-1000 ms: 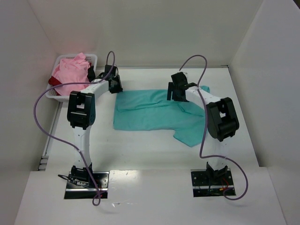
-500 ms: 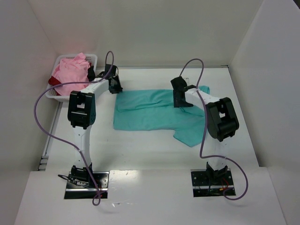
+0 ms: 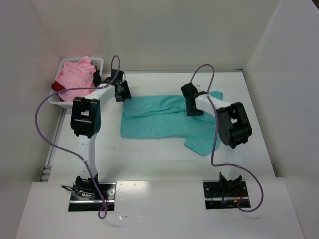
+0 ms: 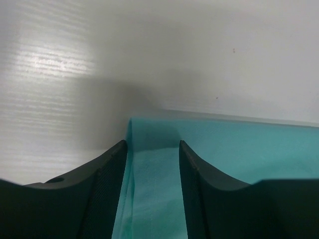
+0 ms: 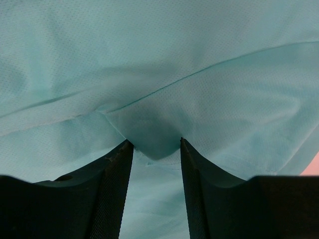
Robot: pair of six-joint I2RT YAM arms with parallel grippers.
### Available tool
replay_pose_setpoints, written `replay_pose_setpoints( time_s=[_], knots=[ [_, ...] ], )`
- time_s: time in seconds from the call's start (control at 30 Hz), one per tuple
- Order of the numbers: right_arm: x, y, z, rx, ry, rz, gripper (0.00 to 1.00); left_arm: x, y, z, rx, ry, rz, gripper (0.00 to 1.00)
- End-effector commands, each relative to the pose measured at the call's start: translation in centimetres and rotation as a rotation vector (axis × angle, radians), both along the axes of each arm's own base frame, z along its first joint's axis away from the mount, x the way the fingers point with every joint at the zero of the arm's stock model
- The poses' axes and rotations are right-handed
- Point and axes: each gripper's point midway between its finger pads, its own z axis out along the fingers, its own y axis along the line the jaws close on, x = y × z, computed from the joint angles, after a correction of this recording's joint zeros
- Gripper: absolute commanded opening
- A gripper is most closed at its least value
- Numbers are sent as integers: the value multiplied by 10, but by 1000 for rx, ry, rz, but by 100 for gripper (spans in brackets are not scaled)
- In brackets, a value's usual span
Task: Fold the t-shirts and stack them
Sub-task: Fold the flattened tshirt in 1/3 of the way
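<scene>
The teal t-shirt (image 3: 159,119) lies spread on the table, its far edge folded over. My left gripper (image 3: 122,94) is at the shirt's far left corner. In the left wrist view it is open (image 4: 152,149) with the teal corner (image 4: 149,174) between the fingers. My right gripper (image 3: 193,107) is low over the shirt's far right part. In the right wrist view it is open (image 5: 155,147) and straddles a raised fold of teal cloth (image 5: 154,134). The pink t-shirt (image 3: 75,79) is heaped in the basket. A bit of the dark red t-shirt (image 3: 57,87) shows under it.
The white lattice basket (image 3: 97,61) stands at the far left corner, close to the left of my left gripper. White walls enclose the table at the back and both sides. Purple cables loop over both arms.
My right gripper has dropped from above the shirt down onto its far right part and tilted toward the cloth. The left gripper has barely moved.
</scene>
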Motion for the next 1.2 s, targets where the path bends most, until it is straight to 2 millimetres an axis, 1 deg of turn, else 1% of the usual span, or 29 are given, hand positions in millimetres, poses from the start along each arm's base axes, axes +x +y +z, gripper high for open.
replay_pose_setpoints(
  time_s=[0.0,0.03,0.1,0.13,0.17,0.2,0.27,0.33,0.37,0.4,0.43,0.47,0.5,0.53,0.73,0.77,0.97,1.03,1.07,1.1,1.13,1.17],
  knots=[
    [7,5,6,-2,-21,10,48,-9,8,23,-5,-17,31,55],
    [7,5,6,-2,-21,10,48,-10,9,29,1,-27,36,56],
    [7,5,6,-2,-21,10,48,-13,10,30,1,-24,36,56],
    [7,5,6,-2,-21,10,48,-14,16,26,2,-19,49,56],
    [7,5,6,-2,-21,10,48,-15,13,28,-15,-26,37,56],
    [7,5,6,-2,-21,10,48,-14,16,29,-27,-25,38,54],
    [7,5,6,-2,-21,10,48,-14,10,23,-56,-24,16,49],
    [7,5,6,-2,-21,10,48,-9,3,28,-88,-50,-8,45],
    [7,5,6,-2,-21,10,48,-11,0,22,-99,-40,-17,44],
    [7,5,6,-2,-21,10,48,-12,-4,22,-118,-37,-32,42],
    [7,5,6,-2,-21,10,48,-6,-5,22,-120,-49,-33,42],
    [7,5,6,-2,-21,10,48,-4,-7,26,-128,-59,-39,41],
    [7,5,6,-2,-21,10,48,-5,-8,21,-134,-47,-44,41],
    [7,5,6,-2,-21,10,48,-3,-8,25,-134,-52,-45,41],
    [7,4,7,-9,-24,6,48,-1,-12,25,-151,-51,-58,39],
    [7,4,7,-9,-24,6,48,-2,-12,19,-150,-40,-57,39],
    [7,4,7,-9,-24,6,48,-3,-6,15,-124,-35,-37,39],
    [7,4,7,-9,-24,6,44,-4,-3,13,-109,-27,-25,37],
    [7,4,7,-9,-24,6,42,-5,-3,8,-108,-17,-24,35],
    [7,4,7,-9,-24,6,40,-4,-2,10,-101,-16,-19,32],
    [7,4,7,-9,-24,6,36,-3,-2,3,-100,-4,-18,29],
    [7,4,7,-9,-24,6,34,-3,-2,4,-99,-1,-18,26]
  ],
)
